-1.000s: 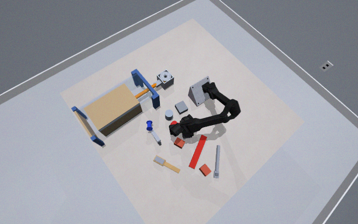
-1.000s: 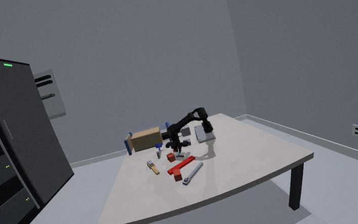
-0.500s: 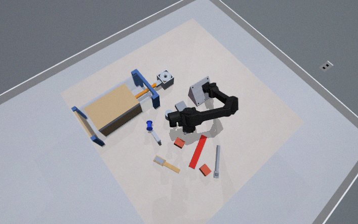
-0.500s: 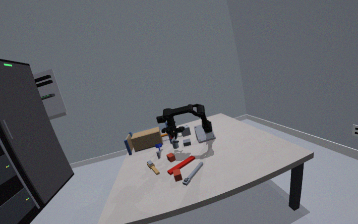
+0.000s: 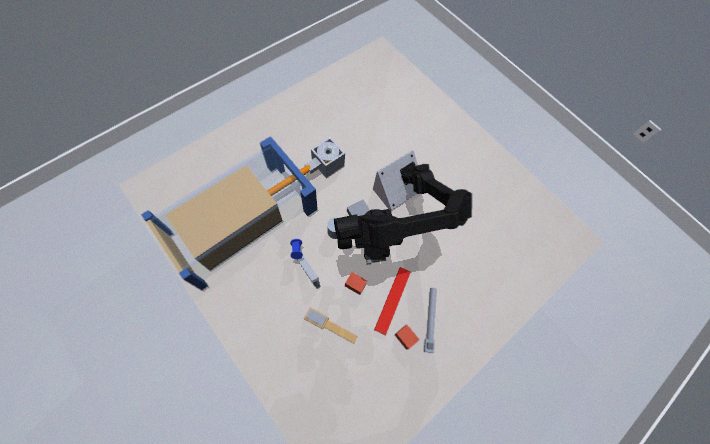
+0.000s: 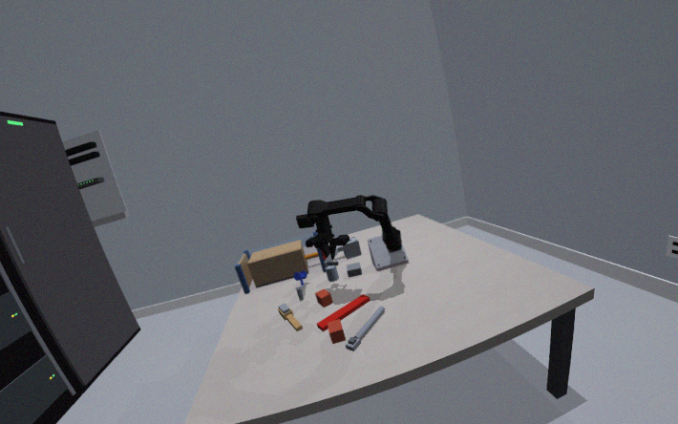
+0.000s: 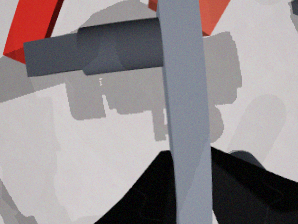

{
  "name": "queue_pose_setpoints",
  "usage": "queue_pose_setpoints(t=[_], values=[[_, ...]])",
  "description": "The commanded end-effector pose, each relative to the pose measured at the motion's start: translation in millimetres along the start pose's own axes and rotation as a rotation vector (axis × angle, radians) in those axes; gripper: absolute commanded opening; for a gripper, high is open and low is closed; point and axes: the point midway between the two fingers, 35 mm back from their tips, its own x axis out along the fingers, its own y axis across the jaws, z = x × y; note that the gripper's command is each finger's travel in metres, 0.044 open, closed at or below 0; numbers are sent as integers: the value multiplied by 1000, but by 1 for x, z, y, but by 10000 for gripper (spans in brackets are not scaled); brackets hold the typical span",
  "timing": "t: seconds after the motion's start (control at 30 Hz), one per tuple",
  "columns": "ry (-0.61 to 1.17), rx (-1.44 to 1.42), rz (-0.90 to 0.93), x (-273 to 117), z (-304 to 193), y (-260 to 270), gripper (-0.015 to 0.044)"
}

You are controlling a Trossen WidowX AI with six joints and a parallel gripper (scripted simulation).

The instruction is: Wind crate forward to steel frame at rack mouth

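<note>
My gripper (image 7: 185,158) (image 6: 332,257) is shut on the grey winch handle (image 7: 186,90), gripping its flat bar above the bench. The handle's round shaft (image 7: 122,46) ends in a square key (image 7: 52,55) pointing left in the wrist view. In the top view the arm hides the fingers. The tan crate (image 5: 225,212) (image 6: 278,263) sits flat in the clear cubby, its front apart from the blue frame (image 5: 290,167). The orange strap (image 5: 290,180) (image 6: 312,256) joins it to the winch (image 5: 328,164) (image 6: 351,247), whose round top hole (image 5: 327,151) is uncovered.
A grey cylinder (image 5: 332,228) (image 6: 332,272) and grey block (image 5: 358,207) (image 6: 353,269) stand near the gripper. A blue-headed tool (image 5: 296,248), a brush-like tool (image 5: 340,331), a red bar (image 5: 392,301), two red blocks (image 5: 355,282) (image 5: 407,336) and a long grey tool (image 5: 431,317) lie nearby.
</note>
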Motion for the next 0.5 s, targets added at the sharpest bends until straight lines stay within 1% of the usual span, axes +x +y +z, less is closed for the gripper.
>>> queue_pose_setpoints(t=[0.0, 0.3, 0.47], values=[[2, -5, -8, -3, 0, -1, 0], [0, 2, -1, 0, 0, -1, 0], [8, 103, -11, -3, -19, -17, 0]])
